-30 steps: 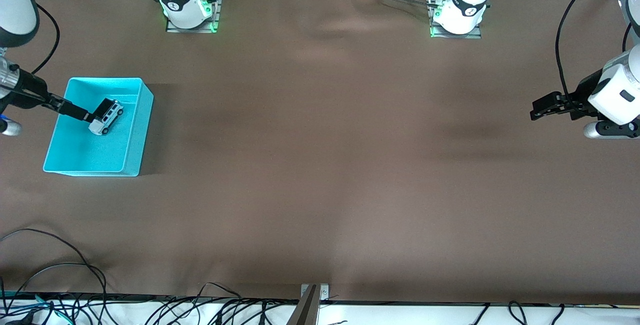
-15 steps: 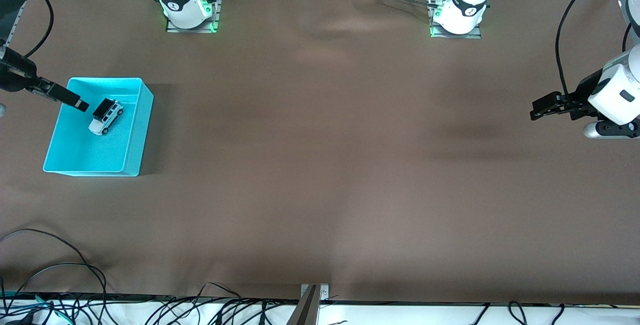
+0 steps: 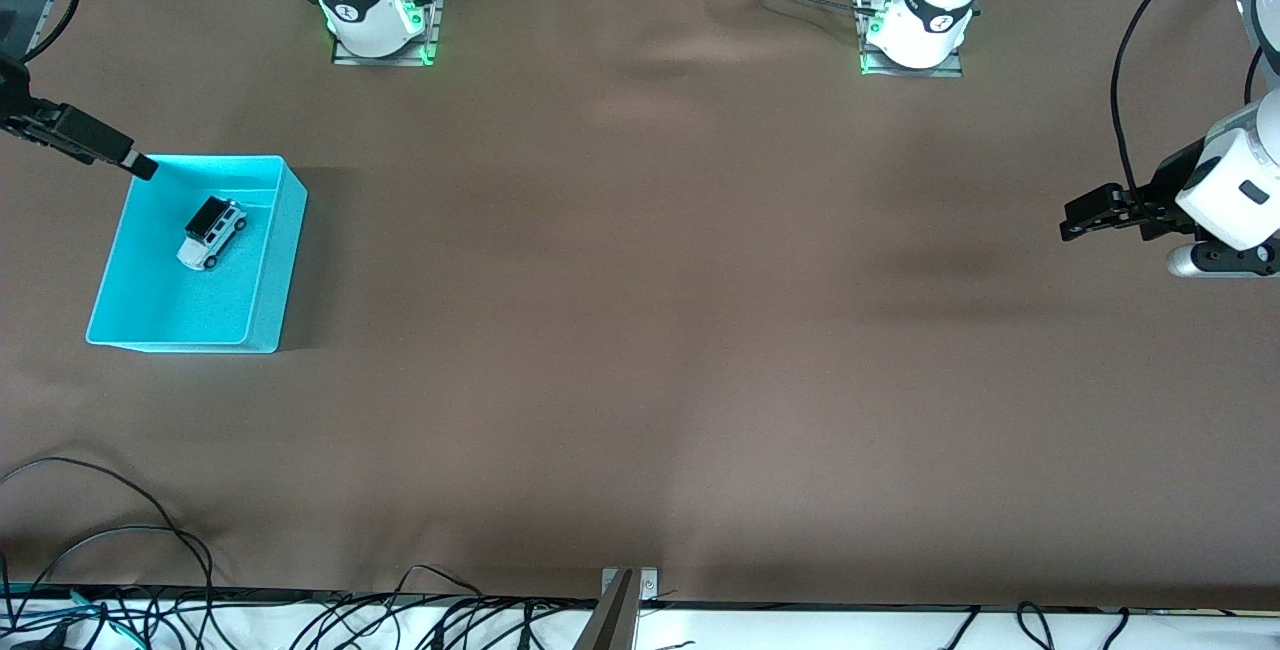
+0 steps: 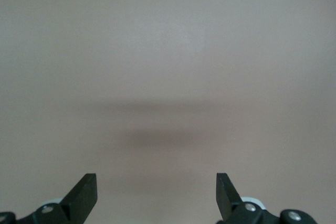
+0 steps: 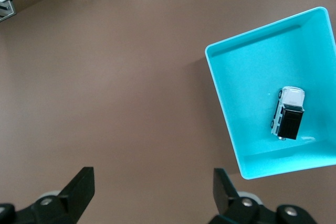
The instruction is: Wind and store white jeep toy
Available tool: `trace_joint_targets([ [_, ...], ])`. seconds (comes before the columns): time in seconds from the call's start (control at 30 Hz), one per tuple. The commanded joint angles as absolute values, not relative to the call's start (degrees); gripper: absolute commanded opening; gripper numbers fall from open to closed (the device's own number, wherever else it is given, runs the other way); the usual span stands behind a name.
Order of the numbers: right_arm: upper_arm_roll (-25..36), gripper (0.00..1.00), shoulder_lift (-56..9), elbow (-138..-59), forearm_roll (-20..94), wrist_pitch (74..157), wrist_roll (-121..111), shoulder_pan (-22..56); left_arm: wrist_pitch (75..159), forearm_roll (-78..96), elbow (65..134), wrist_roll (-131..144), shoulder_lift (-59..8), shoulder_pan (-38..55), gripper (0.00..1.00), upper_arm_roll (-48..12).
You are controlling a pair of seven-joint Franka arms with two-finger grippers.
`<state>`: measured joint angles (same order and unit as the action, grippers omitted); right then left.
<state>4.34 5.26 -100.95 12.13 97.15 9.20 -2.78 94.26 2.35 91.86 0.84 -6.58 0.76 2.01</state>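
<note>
The white jeep toy (image 3: 212,233) lies inside the turquoise bin (image 3: 285,260). The right hand (image 3: 140,167), open and empty, hangs over the bin's corner; the left hand (image 3: 1072,226) waits open.

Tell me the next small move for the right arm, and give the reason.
Probably just pull the right claw clear and park it. The white jeep toy already lies inside the turquoise bin, both claws are open and empty, and the left claw waits over bare table, so nothing looks left to grasp.
</note>
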Motion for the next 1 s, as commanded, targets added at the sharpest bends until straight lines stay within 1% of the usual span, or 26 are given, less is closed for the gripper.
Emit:
trace_joint_targets([
  [0.0, 4.13, 1.0, 2.73, -98.09, 10.47, 95.8, 8.88, -0.35, 94.13, 3.08, 92.11, 0.35, -6.33, 0.79, 1.0, 2.11],
  [0.13, 2.2, 1.0, 2.37, -98.0, 4.23, 95.71, 8.96, 1.58, 94.13, 3.16, 92.02, 0.35, -6.33, 0.79, 1.0, 2.02],
  [0.4, -0.08, 1.0, 1.85, -98.0, 0.01, 95.36, 8.7, 2.2, 94.31, 3.16, 92.02, 0.35, -6.24, 0.79, 1.0, 2.11],
  [0.73, -0.62, 1.0, 1.93, -98.0, -1.14, 94.31, 8.61, 2.37, 95.8, 2.73, 91.32, -0.17, -6.15, 0.26, 1.0, 2.2],
  [0.97, -0.62, 1.0, 1.49, -97.12, -2.81, 94.31, 8.61, 4.04, 96.15, 1.85, 91.32, -0.09, -6.06, 0.35, 1.0, 2.11],
])
